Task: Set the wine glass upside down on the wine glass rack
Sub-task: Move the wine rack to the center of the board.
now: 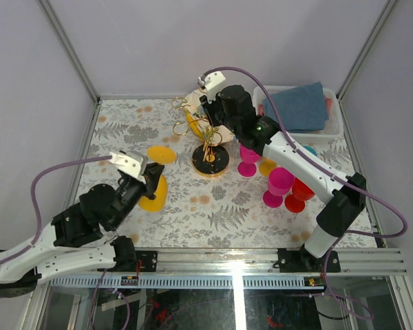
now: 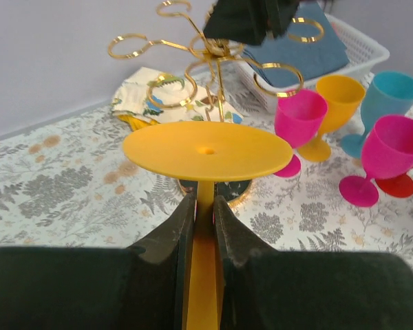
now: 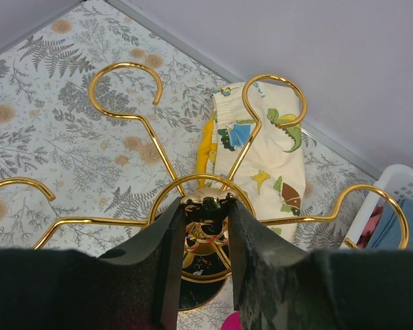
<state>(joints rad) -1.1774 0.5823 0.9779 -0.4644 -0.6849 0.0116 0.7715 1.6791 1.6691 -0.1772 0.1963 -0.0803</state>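
My left gripper (image 2: 204, 210) is shut on the stem of a yellow wine glass (image 2: 206, 148). The glass is upside down, its round foot on top. In the top view the left gripper (image 1: 149, 180) holds this wine glass (image 1: 155, 194) left of the wine glass rack (image 1: 210, 160). The rack is a gold wire tree with loop arms on a black gold-rimmed base. My right gripper (image 3: 206, 205) is shut on the gold knob topping the rack's (image 3: 124, 69) central post. From above, the right gripper (image 1: 210, 117) sits over the rack's arms.
Pink glasses (image 1: 281, 182), a red one (image 1: 301, 191) and an orange one (image 2: 339, 103) stand right of the rack. A white basket (image 1: 336, 117) with a blue cloth (image 1: 299, 106) is at the back right. A dinosaur-print cloth (image 3: 261, 158) lies behind the rack.
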